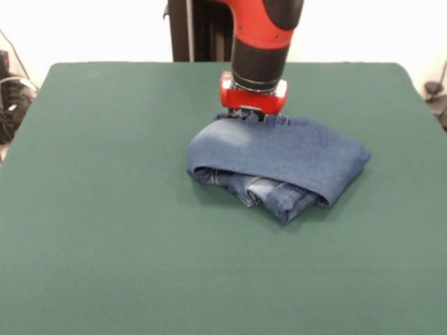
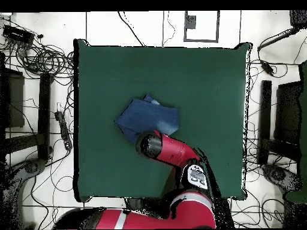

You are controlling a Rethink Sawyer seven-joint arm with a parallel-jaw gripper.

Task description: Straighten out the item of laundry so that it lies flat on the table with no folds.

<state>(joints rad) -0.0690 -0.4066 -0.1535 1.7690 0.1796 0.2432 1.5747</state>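
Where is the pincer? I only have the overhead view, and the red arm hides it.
Observer: In the front view the pincer is down at the edge of the jeans on the robot's side.
Operator: Do the jeans lie flat?
Observer: No. The front view shows them doubled over in a thick bundle.
Operator: Is anything tucked underneath?
Observer: Yes, a faded, crumpled part pokes out beneath the top layer, on the side away from the robot.
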